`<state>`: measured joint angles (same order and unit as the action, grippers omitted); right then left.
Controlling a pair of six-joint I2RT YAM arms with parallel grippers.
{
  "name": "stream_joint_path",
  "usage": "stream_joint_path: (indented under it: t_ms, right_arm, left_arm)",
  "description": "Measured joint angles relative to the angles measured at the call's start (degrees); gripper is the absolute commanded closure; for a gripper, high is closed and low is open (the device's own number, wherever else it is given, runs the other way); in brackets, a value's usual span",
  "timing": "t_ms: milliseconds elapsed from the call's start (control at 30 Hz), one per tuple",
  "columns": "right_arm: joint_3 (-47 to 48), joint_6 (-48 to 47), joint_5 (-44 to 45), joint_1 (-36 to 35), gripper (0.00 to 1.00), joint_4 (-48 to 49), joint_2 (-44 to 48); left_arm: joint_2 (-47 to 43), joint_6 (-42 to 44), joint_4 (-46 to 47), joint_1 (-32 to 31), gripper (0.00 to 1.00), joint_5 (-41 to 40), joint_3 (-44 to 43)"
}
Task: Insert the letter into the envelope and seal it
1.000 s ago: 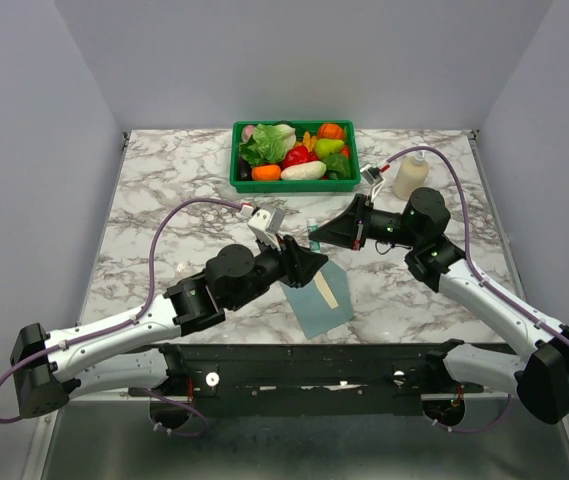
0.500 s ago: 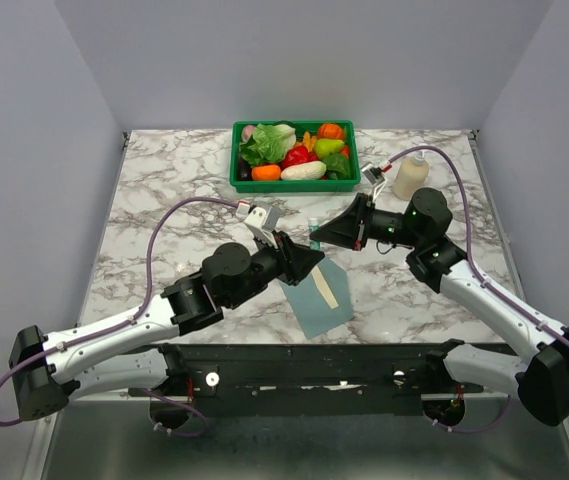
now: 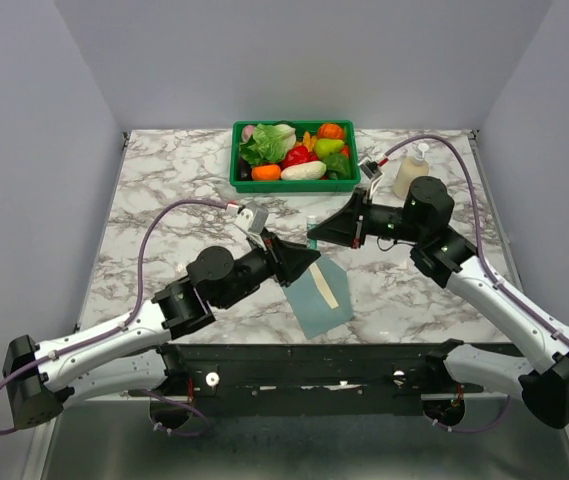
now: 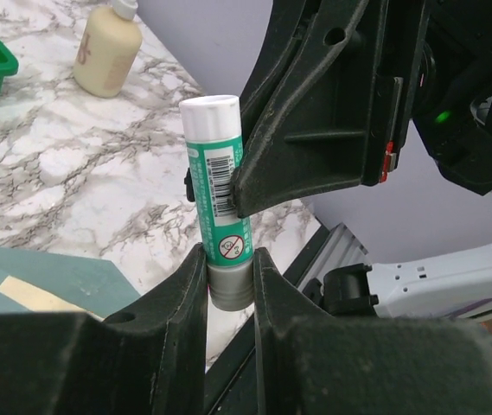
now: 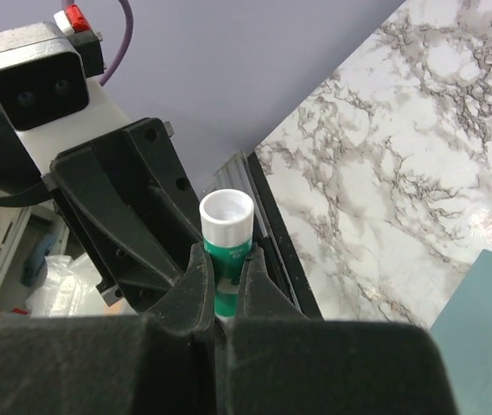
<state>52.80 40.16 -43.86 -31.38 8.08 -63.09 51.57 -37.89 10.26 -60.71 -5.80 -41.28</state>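
- While both arms meet over the middle of the desk point(image 3: 164, 190), a green glue stick point(image 4: 220, 181) stands between them. The left pincer point(image 4: 228, 277) pinches its grey base, and the right pincer point(image 5: 224, 259) is pressed onto the green barrel just under the white end.
- The envelope point(image 3: 322, 300) lies flat on the desk at lower centre of the overhead view, below both pincers and apart from them.
- The letter point(image 3: 328, 291) shows only as a narrow beige strip across the envelope's teal face. Most of it is probably tucked inside, though I cannot tell how deep.
- Sealing looks not yet done, since the glue is up in the air and nowhere near the paper.
- With two pincers on one short stick, a pull or twist out of line could pop it from the weaker hold. The left grip has only the stubby base to bite on.
- A dropped stick could land on the envelope, skew it or nudge the letter out.
- I cannot tell whether the white end is a cap or the bare tube mouth. If bare, glue may smear the fingers or the wrong patch of paper.
- Nothing pins the envelope, so pressing glue along it could drag it.
- The green bin point(image 3: 294, 184) of vegetables and the cream bottle point(image 3: 409, 175) sit in the upper part of the overhead view, well apart.
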Motion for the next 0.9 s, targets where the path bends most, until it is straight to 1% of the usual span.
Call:
stream_joint_path:
  t_ms: [133, 233, 300, 433, 533, 633, 667, 733, 800, 833, 900]
  right_arm:
    - [4.22, -2.58, 2.27, -1.44, 0.99, -6.99, 0.0]
    - [7.61, -3.69, 9.73, 0.09, 0.99, -7.5, 0.0]
    - [9.66, -4.31, 13.53, 1.57, 0.99, -6.8, 0.28]
    - [10.99, -5.31, 17.16, 1.86, 0.99, -6.19, 1.27]
    - [10.97, -5.77, 17.66, 1.86, 0.99, -6.54, 1.38]
    - [10.27, -6.29, 17.66, 1.86, 0.99, -7.26, 1.79]
    - [9.62, -6.47, 17.66, 1.86, 0.99, -7.61, 2.23]
    - [7.78, -6.84, 17.62, 1.86, 0.99, -8.39, 3.58]
    - [5.7, -7.3, 17.46, 1.86, 0.99, -9.49, 4.98]
    - [4.76, -7.52, 17.4, 1.86, 0.99, -10.23, 5.66]
    - [3.1, -7.87, 17.14, 1.86, 0.99, -11.37, 6.8]
  left_arm:
    - [-3.5, 0.11, 2.78, -0.07, 1.0, 0.63, 3.45]
    - [-6.62, 0.44, -1.46, -1.51, 1.0, 4.17, 7.65]
    - [-7.08, 0.63, -4.87, -2.32, 1.0, 5.88, 10.03]
    - [-6.49, 0.87, -9.75, -2.36, 1.0, 6.27, 11.96]
    - [-7.04, 0.72, -11.43, -2.4, 1.0, 0.24, 12.55]
    - [-9.05, -0.31, -10.62, -1.86, 1.0, -12.5, 15.91]
    - [-9.79, -0.26, -8.02, -1.27, 1.0, -17.51, 18.38]
    - [-10.14, 1.29, 4.61, -0.26, 1.0, -27.32, 27.32]
    - [-7.98, 2.89, 17.18, 0.87, 1.0, -33.77, 35.45]
    - [-3.69, 4.46, 23.91, 1.64, 1.0, -37.29, 37.94]
    - [6.36, 8.74, 33.88, 4.13, 1.0, -41.7, 38.91]
